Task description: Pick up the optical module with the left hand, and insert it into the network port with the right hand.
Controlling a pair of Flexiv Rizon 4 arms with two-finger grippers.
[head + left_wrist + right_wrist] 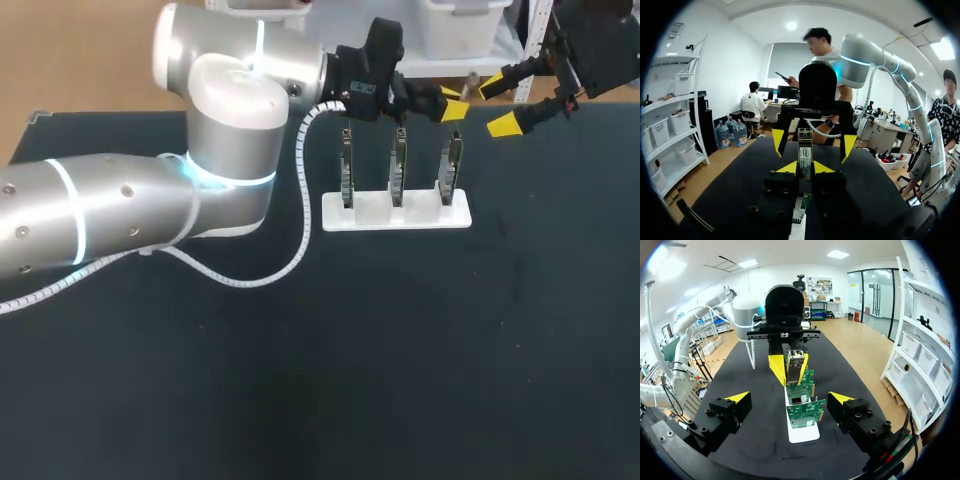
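Beyond the boards point(802, 409), wrist views show left gripper point(805, 168) clasping the optical module point(805, 151); right gripper point(789, 398) gapes.

Right end effector point(497, 106) (rear part) cropped

Silvery optical module point(805, 152) gripped in left pincer point(805, 168), near green network port boards point(805, 412)

Table point(420, 350) with a dark surface. Toward its far edge lies a white base point(420, 215) carrying three green circuit boards point(398, 168), standing upright in a row, spaced apart and parallel to one another.
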